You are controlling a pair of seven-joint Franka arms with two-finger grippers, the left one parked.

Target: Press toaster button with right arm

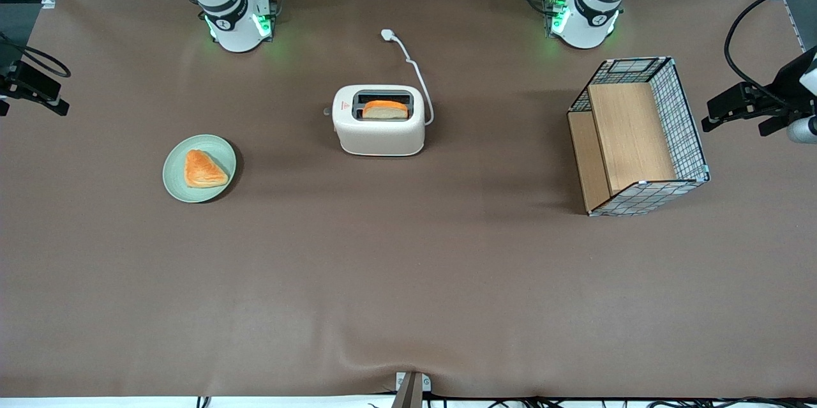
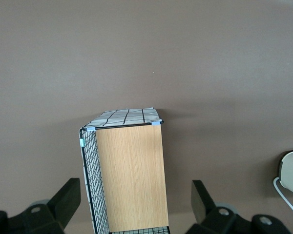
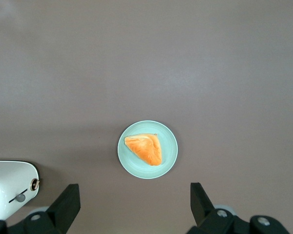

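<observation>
The cream-white toaster (image 1: 380,130) stands mid-table with a slice of toast (image 1: 385,109) in its slot. Its small grey button (image 1: 327,111) juts from the narrow end that faces the working arm's end of the table. In the right wrist view the toaster's end (image 3: 7,183) shows with the grey button (image 3: 20,197) on its slot. My right gripper (image 1: 35,89) hangs high at the working arm's end of the table, well away from the toaster. In the right wrist view the gripper (image 3: 133,207) is wide open and empty.
A green plate (image 1: 175,181) with an orange pastry (image 1: 203,169) lies to the right of the toaster in the right wrist view (image 3: 171,156). The toaster's white cord ends in a plug (image 1: 387,33). A wire-and-wood basket (image 1: 638,140) lies toward the parked arm's end.
</observation>
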